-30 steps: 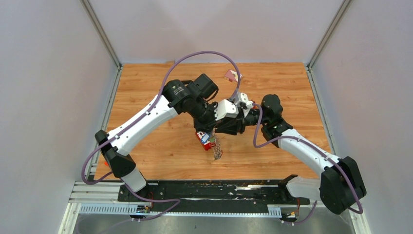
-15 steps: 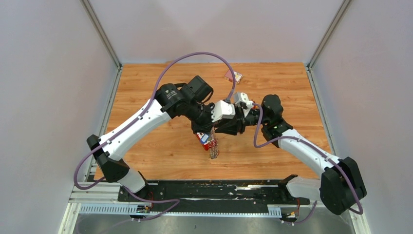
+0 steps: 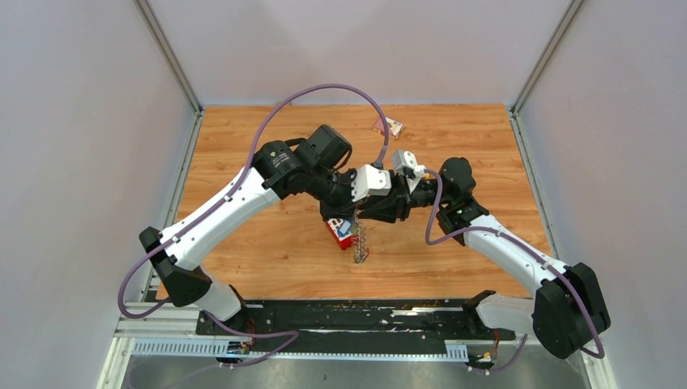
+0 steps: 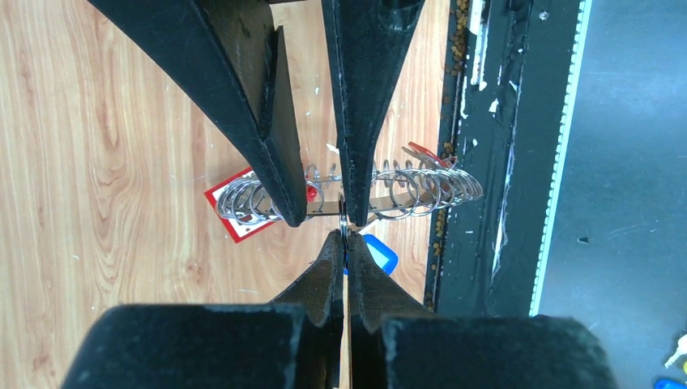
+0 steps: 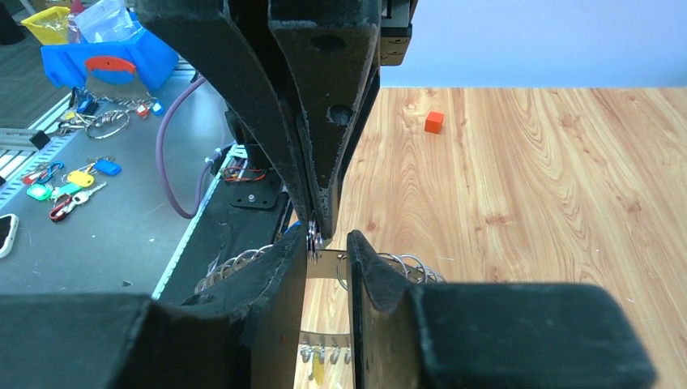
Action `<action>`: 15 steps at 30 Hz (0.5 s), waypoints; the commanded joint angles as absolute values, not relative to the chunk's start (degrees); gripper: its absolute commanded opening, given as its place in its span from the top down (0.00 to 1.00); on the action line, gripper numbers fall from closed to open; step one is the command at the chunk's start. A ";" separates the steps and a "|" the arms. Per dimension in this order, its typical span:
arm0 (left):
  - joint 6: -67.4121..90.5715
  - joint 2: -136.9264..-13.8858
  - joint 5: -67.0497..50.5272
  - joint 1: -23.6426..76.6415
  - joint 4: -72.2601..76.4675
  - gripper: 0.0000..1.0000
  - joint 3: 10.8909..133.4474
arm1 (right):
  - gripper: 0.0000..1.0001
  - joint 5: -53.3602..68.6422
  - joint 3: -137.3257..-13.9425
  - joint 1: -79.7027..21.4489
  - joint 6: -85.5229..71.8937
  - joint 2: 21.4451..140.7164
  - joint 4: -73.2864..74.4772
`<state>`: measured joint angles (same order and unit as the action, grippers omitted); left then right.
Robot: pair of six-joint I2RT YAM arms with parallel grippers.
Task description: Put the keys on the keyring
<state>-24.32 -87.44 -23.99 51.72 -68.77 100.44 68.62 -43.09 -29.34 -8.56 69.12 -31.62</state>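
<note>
Both grippers meet above the table's middle. The keyring (image 3: 360,247) hangs edge-on below them, a grey band (image 4: 397,198) lined with small wire rings. My right gripper (image 5: 327,243) stands narrowly parted with that band (image 5: 327,265) crossing the gap, not holding it yet. A yellow key (image 5: 317,369) dangles from the ring's lower part. My left gripper (image 4: 345,237) is shut on a thin metal ring (image 4: 344,220) pressed against the band. A blue-tagged key (image 4: 381,254) hangs right under the left fingers. Whether the thin ring is threaded on the band is hidden.
A red-edged flat piece (image 4: 236,225) lies on the wood under the ring. A small pink and yellow item (image 3: 387,126) sits near the back wall. An orange cube (image 5: 434,121) rests farther off. The black rail (image 3: 356,312) runs along the near edge.
The left arm's elbow and base link swung left while its wrist stayed at the ring. The right wrist rose slightly. The hanging keyring shifted a little.
</note>
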 commanded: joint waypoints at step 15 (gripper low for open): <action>-24.53 -85.56 -26.55 51.77 -65.33 1.00 100.51 | 0.90 68.88 -43.49 -29.78 -8.79 70.10 -32.97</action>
